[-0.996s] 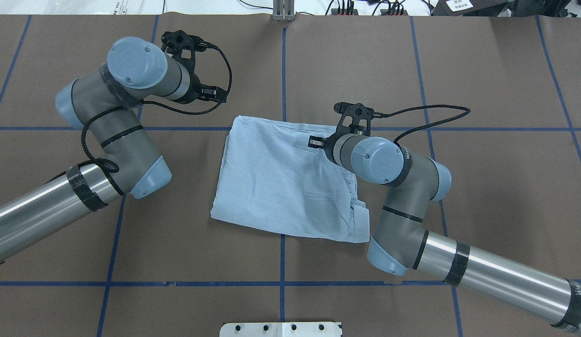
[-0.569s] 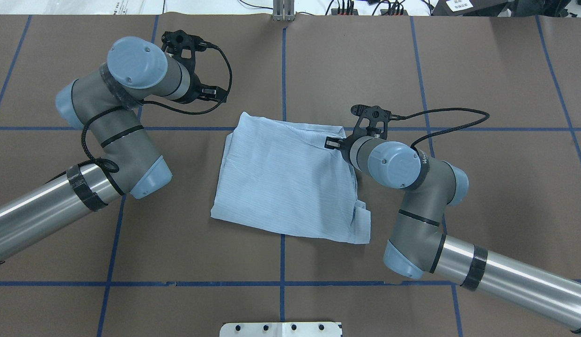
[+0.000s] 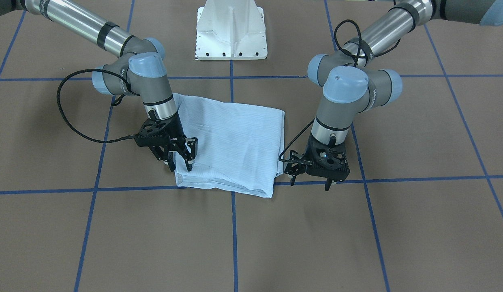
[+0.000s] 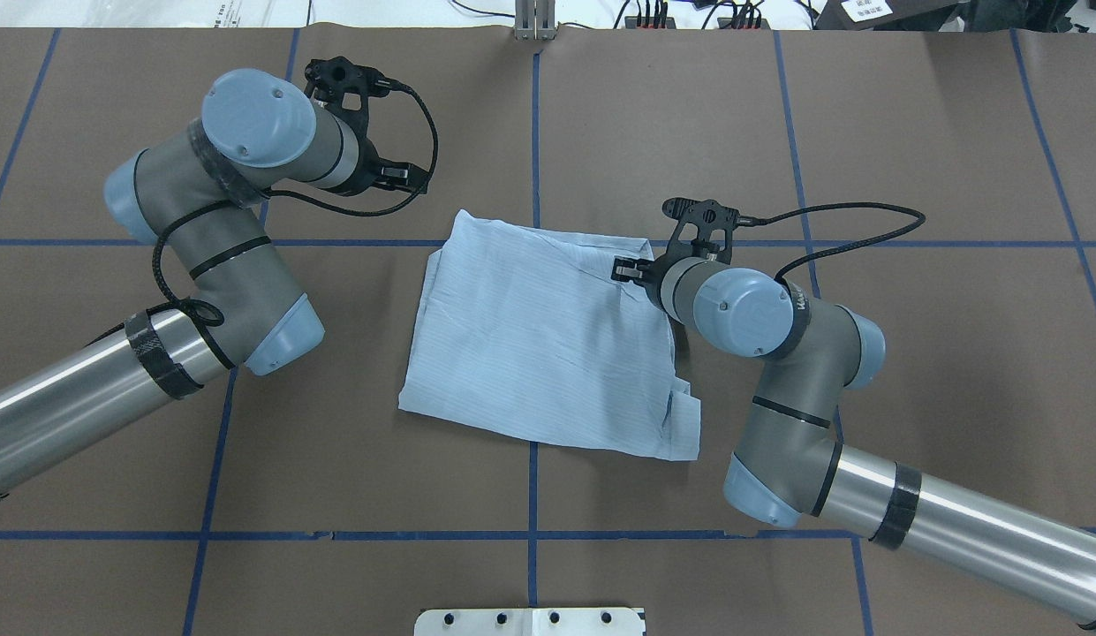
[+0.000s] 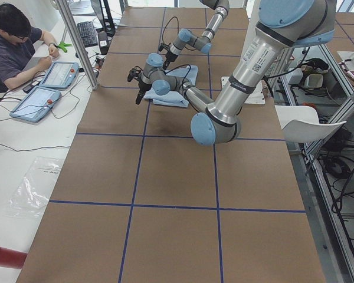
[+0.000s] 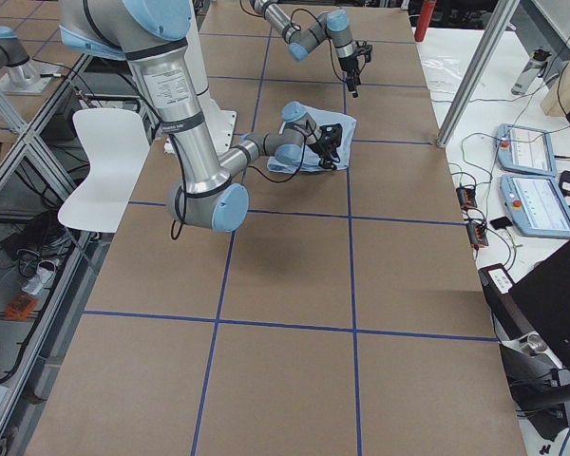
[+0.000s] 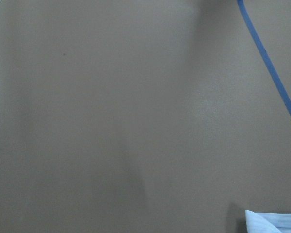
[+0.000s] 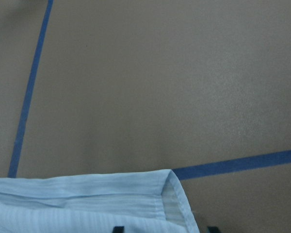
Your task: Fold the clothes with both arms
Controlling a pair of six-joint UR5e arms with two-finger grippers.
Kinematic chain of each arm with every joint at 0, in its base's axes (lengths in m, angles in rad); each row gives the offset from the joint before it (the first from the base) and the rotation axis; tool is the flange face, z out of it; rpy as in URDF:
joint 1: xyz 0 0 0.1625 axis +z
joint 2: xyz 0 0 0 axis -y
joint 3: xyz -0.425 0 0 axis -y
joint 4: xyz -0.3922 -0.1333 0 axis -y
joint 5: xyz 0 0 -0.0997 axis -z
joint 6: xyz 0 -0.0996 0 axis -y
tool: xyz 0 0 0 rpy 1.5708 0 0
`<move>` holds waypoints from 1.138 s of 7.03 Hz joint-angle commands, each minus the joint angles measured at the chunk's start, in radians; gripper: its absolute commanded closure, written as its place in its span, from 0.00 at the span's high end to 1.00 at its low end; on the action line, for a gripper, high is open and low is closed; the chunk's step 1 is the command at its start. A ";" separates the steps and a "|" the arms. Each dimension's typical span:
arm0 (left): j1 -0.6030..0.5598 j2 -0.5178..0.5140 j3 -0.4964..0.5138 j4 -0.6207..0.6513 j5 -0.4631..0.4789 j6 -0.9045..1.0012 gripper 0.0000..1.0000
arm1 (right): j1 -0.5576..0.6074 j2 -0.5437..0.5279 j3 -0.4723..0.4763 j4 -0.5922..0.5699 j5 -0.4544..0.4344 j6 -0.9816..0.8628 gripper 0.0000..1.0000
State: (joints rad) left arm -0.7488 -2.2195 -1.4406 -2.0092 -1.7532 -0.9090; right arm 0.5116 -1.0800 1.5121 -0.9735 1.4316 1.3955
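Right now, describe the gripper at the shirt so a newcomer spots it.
On the brown table, find the pale-blue shirt in the middle. The right gripper is the black one with open fingers over the shirt's far corner; the left gripper hangs over bare table, off the cloth.

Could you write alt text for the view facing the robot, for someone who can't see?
A folded pale-blue shirt lies on a brown table. The robot's right gripper is open at one corner; its left gripper hangs open beside the shirt.
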 commanded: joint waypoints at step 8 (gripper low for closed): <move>-0.360 0.515 -0.629 0.368 -0.265 0.694 1.00 | 0.744 -0.268 0.355 -0.735 0.760 -1.144 1.00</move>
State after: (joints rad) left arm -0.9643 -1.7989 -2.0613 -1.6411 -1.9277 -0.4397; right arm 1.1169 -1.2616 1.8908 -1.7053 2.0890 0.4703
